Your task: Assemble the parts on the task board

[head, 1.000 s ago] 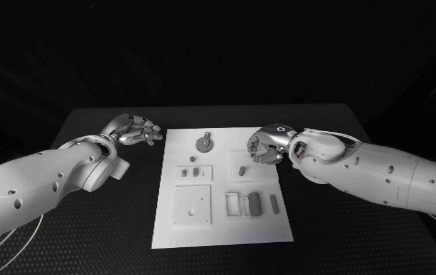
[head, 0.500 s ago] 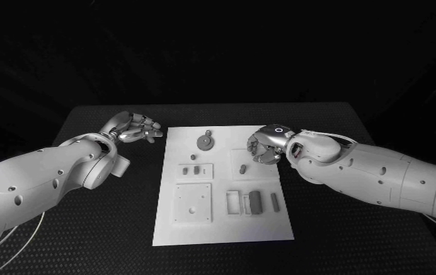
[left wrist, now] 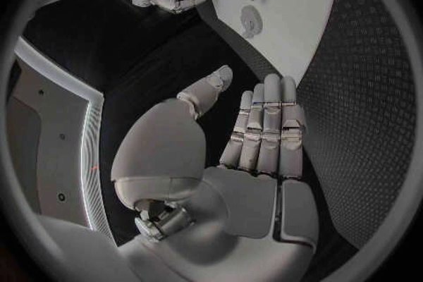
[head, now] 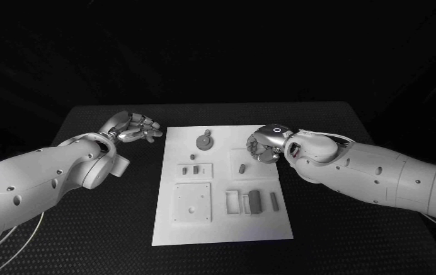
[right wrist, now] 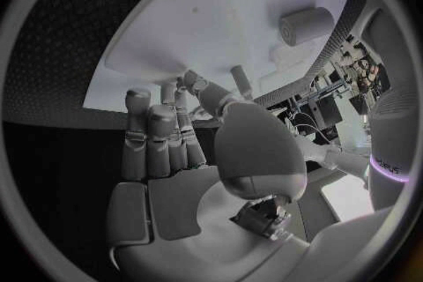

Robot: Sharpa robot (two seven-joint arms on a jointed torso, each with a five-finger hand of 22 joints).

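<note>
Since a second ago our right hand [head: 265,144] has edged lower over the task board [head: 223,224], at its right side. It holds nothing, fingers curled and close together. Our left hand [head: 133,127] waits beside the board, fingers apart, empty. Lowering carelessly, we could knock the small peg [head: 242,169] askew.

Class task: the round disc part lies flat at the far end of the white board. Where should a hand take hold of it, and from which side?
Probably from above, fingers pinching opposite rim edges: the disc lies flat on the board, so only its rim offers a hold.
</note>
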